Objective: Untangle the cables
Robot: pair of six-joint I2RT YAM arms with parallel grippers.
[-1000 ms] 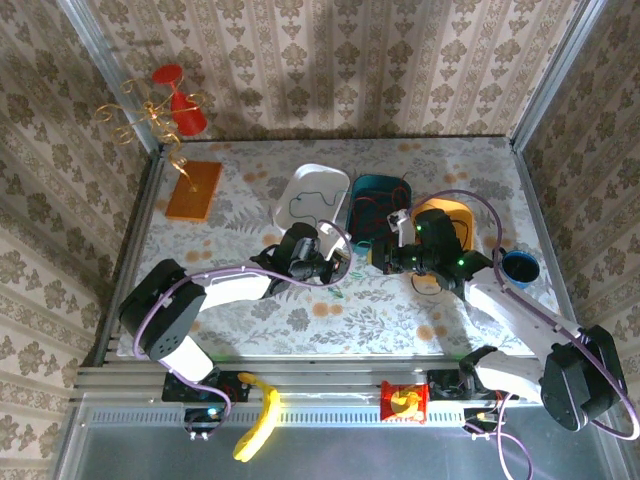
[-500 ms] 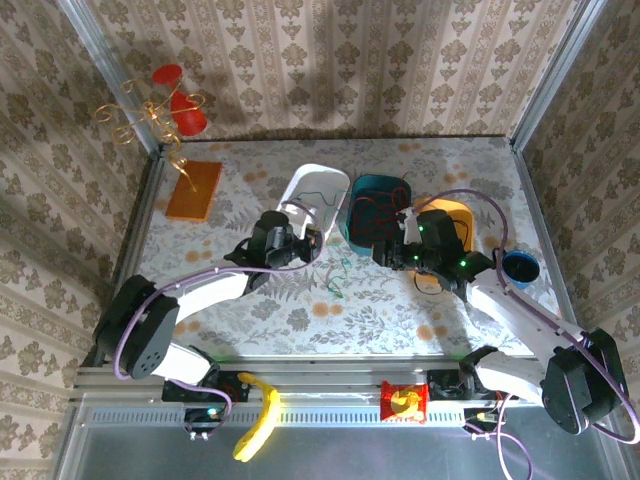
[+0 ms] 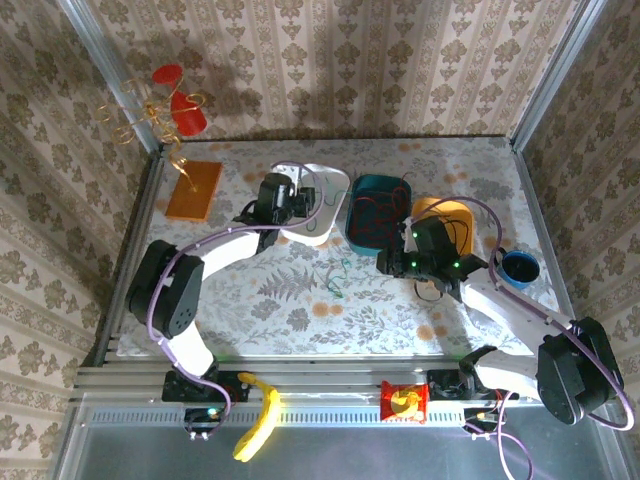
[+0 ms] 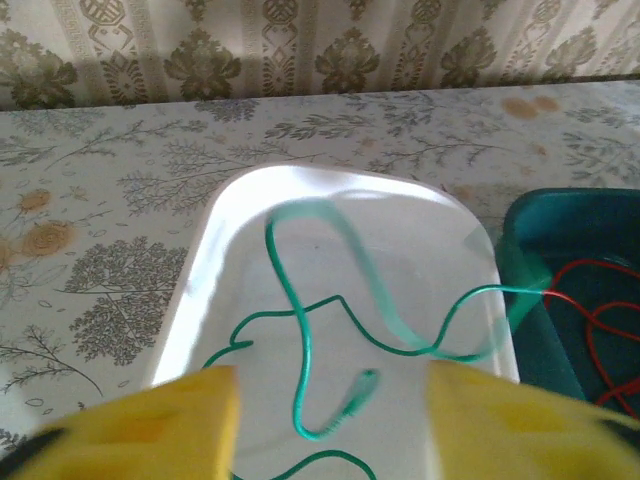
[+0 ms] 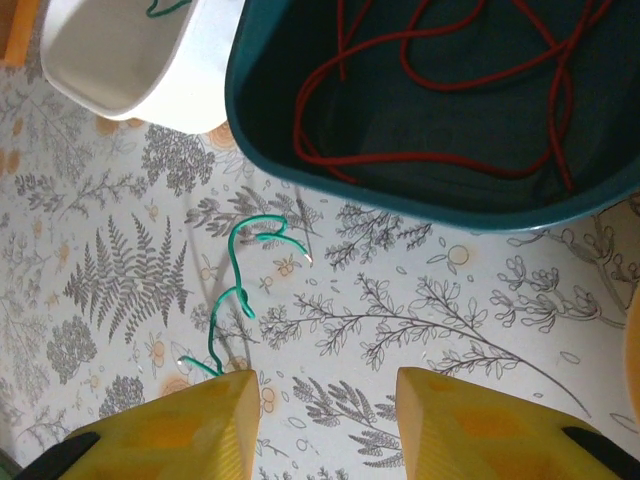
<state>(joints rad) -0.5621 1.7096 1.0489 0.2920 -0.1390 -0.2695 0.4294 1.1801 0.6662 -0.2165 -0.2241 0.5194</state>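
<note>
A long green cable (image 4: 303,360) lies looped in the white tray (image 4: 200,300). My left gripper (image 4: 330,430) hovers open just above it, gripping nothing; from above, the left gripper (image 3: 297,205) is over the white tray (image 3: 300,180). A short green cable (image 5: 231,240) curls on the table, and my right gripper (image 5: 325,420) stands open beside its near end. From above, that green piece (image 3: 338,277) lies left of the right gripper (image 3: 385,262). Red cable (image 5: 343,35) fills the teal bin (image 5: 400,197). A black cable (image 3: 455,232) lies in the orange bin (image 3: 440,208).
The teal bin (image 3: 378,185) sits between the white tray and the orange bin. A blue cup (image 3: 520,268) stands at the right edge. An orange board (image 3: 193,188) lies at the back left. Metal rails frame the table.
The left gripper carried the long green cable from the table's middle back to the white tray and opened, dropping it there. The right gripper opened and drew slightly right, leaving the short green piece.
</note>
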